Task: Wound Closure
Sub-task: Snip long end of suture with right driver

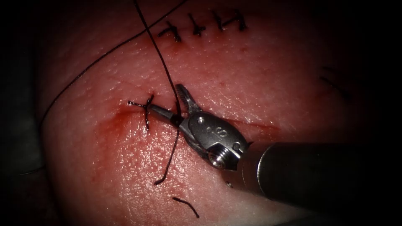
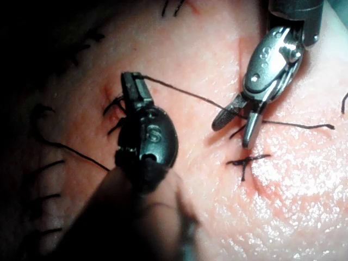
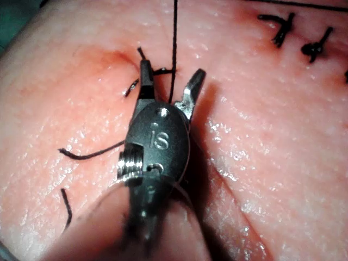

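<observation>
Left end effector (image 2: 132, 81) is closed on the thread (image 1: 161, 62), holding it taut away from the tissue (image 1: 138, 167). The knotted stitch (image 1: 146, 109) sits on the cut's left end. Right end effector (image 1: 169, 104) stands open astride the thread beside that stitch, gripping nothing. Needle: not seen

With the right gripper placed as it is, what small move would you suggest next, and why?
Probably close the right gripper on the thread: its jaws stand open astride the strand beside the knot, while the left gripper holds that thread taut.
</observation>
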`<state>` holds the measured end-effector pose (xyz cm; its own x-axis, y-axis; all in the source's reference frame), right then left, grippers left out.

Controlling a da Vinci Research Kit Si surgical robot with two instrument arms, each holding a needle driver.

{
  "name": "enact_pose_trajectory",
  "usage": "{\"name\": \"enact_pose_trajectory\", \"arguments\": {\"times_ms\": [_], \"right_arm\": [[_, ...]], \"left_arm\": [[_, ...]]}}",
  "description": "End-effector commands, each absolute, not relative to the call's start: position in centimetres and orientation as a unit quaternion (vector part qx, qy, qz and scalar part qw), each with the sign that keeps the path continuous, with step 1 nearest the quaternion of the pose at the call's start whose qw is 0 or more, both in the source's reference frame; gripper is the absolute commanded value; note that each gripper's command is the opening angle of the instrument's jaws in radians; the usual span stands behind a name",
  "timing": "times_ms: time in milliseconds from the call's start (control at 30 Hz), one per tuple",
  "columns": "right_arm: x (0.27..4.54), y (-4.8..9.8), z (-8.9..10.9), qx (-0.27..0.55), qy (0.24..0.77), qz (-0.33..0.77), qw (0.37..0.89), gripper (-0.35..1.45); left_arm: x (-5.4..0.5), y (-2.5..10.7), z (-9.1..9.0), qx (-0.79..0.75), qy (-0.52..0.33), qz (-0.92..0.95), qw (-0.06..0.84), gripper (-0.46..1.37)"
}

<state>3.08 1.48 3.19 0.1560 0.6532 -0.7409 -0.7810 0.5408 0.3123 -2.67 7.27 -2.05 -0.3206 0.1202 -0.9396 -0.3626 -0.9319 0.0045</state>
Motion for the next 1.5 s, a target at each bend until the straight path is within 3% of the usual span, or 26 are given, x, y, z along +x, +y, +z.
{"name": "enact_pose_trajectory", "arguments": {"times_ms": [33,600,1500], "right_arm": [[3.08,1.49,3.20,-0.071,0.442,0.474,0.758,0.77],[3.37,1.51,3.24,-0.062,0.452,0.452,0.766,0.79],[3.37,1.59,3.29,-0.068,0.451,0.441,0.773,0.70]], "left_arm": [[-2.67,7.26,-2.08,-0.565,0.106,0.804,0.150,-0.35],[-2.78,7.22,-2.27,-0.566,0.105,0.802,0.157,-0.35],[-2.81,7.11,-2.41,-0.570,0.104,0.801,0.151,-0.35]]}}
